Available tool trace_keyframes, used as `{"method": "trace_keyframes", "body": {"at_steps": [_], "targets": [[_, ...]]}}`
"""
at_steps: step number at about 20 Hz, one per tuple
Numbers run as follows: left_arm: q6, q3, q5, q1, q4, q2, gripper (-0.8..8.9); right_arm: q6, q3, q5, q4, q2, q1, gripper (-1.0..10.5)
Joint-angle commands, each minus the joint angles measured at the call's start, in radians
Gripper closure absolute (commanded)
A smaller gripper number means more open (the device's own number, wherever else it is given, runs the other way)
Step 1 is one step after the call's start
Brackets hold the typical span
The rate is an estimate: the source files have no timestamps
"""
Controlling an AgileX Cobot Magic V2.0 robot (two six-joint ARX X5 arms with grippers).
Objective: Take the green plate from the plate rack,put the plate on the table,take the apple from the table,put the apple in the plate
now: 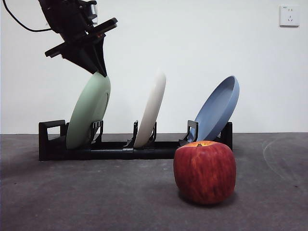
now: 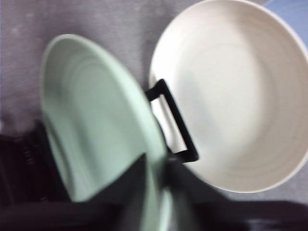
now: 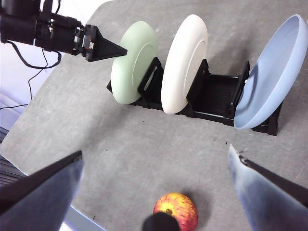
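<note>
Here my left claw [image 1: 100, 70] is pinched on the top rim of the green plate [image 1: 88, 115], which leans in the end slot of the black rack [image 1: 52, 142] beside the white plate [image 1: 150, 109] and blue plate [image 1: 217, 109]. My right claw [image 3: 159, 192] hangs spread wide above the apple [image 1: 205, 171], which sits on the table [image 1: 96, 197].

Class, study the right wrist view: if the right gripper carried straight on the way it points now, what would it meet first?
Most likely the white plate or the rack under it, straight ahead of the open right gripper's fingers, though depth is unclear.
</note>
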Motion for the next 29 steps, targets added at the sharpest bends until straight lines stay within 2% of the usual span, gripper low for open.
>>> {"method": "trace_keyframes", "body": {"at_steps": [1,9,14,18,23,26,29], "targets": [[0.024,-0.003,-0.021,0.002,-0.004,0.011,8.26,-0.011,0.003,0.001,0.003,0.000,0.002,4.4],[0.022,0.013,0.014,0.002,0.027,0.010,8.26,-0.011,0.003,0.001,0.004,0.001,0.002,4.4],[0.023,0.166,0.014,-0.003,0.002,0.010,8.26,-0.011,0.003,0.001,0.004,0.001,0.002,4.4],[0.037,0.390,0.014,-0.016,-0.145,0.010,8.26,-0.011,0.003,0.006,0.006,0.001,0.002,4.4],[0.203,0.679,0.036,-0.093,-0.518,-0.003,8.26,-0.012,0.003,0.035,0.008,0.001,0.002,4.4],[0.210,0.687,0.029,-0.181,-0.522,-0.090,8.22,-0.012,0.003,0.041,0.008,0.001,0.002,4.4],[0.210,0.664,-0.079,-0.304,-0.523,-0.201,8.22,-0.012,0.003,0.042,0.007,0.001,0.002,4.4]]}}
